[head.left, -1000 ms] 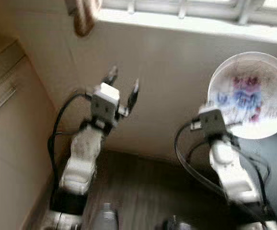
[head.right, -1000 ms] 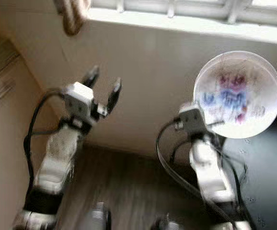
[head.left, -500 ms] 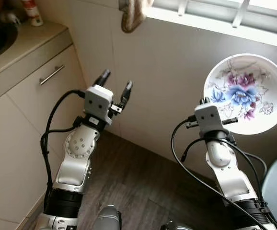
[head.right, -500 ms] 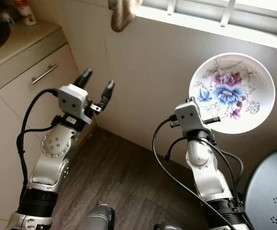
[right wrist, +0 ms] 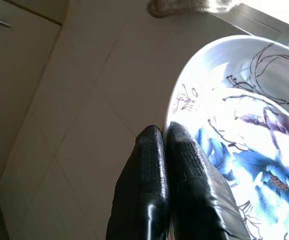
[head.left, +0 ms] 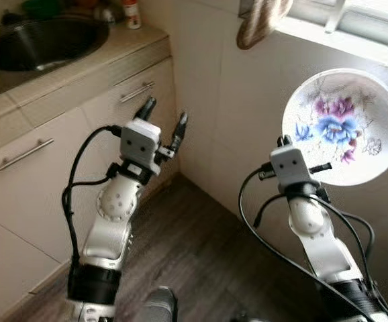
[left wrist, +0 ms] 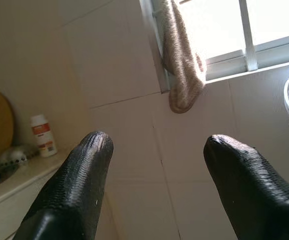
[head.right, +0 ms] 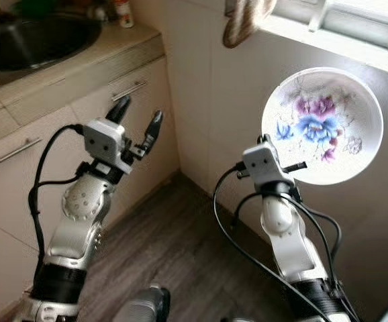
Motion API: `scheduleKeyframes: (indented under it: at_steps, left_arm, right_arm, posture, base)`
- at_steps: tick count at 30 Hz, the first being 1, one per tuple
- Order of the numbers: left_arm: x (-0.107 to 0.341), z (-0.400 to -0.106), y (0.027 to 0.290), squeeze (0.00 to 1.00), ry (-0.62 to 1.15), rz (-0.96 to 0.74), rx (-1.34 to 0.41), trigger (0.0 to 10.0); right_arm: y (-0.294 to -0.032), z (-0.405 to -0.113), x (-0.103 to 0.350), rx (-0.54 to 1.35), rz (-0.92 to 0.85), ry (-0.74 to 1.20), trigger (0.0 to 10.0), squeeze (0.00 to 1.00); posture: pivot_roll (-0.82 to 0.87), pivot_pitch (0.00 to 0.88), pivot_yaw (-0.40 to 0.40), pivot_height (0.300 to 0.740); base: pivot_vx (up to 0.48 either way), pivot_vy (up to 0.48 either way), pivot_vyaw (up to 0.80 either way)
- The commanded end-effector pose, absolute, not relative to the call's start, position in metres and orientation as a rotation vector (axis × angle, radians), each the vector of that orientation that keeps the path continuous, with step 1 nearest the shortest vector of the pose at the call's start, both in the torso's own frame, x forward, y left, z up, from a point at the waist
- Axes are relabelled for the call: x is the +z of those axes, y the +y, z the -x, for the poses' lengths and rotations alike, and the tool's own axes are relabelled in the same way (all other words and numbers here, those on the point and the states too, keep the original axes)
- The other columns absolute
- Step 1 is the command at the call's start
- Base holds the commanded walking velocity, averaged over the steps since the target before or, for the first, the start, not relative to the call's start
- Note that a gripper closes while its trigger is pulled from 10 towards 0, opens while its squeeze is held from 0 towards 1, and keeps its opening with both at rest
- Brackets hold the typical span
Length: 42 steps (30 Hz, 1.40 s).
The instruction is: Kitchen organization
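At right of the frame, the white porcelain bowl with blue and purple flowers [head.left: 343, 126] is held aloft, tilted, the right gripper [right wrist: 170, 150] pinching its rim, seemingly for carrying; left gripper [head.left: 163, 119] spread, empty, at centre left, perhaps kept ready; steel sink [head.left: 43, 41] upper left, beige hanging cloth [head.left: 261, 21] at top

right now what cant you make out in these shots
- Sink: the eye views' left edge cuts off its left side, and its inside is too dark to read.
- Bottle: label too small to read in the left wrist view.
- Bowl rim: the right gripper covers the part it pinches.
- Cloth: the eye views' top edge cuts off where it hangs from.
- Left gripper: open, holding nothing.
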<state>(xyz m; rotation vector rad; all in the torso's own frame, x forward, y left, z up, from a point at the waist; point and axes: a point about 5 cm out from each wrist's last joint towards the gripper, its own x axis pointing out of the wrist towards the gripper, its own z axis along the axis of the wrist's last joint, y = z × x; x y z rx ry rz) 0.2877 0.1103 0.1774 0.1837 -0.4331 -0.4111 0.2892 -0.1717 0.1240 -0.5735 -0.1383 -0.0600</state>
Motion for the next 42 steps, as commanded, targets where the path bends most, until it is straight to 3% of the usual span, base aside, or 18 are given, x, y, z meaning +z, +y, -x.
scheduleKeyframes:
  at_steps: [1,24,42]
  left_arm:
    - [0.1798,-0.2886,0.1169,0.00,-0.440,-0.199,-0.389,10.0]
    - [0.1835,-0.2914,0.1228,0.00,-0.454,-0.195,-0.346,10.0]
    - [0.1836,-0.2913,0.1237,0.00,-0.465,-0.197,-0.333,10.0]
  right_arm:
    - [-0.1644,-0.2913,0.1340,-0.045,0.572,-0.195,0.0,0.00]
    - [-0.1625,-0.2911,0.1349,-0.031,0.572,-0.211,0.0,0.00]
    - [-0.1616,-0.2906,0.1344,-0.030,0.560,-0.220,0.0,0.00]
  posture:
    - [0.14,0.010,-0.056,0.740]
    - [0.14,0.008,-0.056,0.740]
    - [0.14,0.000,-0.057,0.740]
  base:
    - [0.000,0.000,0.80]
    - [0.000,0.000,0.80]
    - [0.349,0.000,0.80]
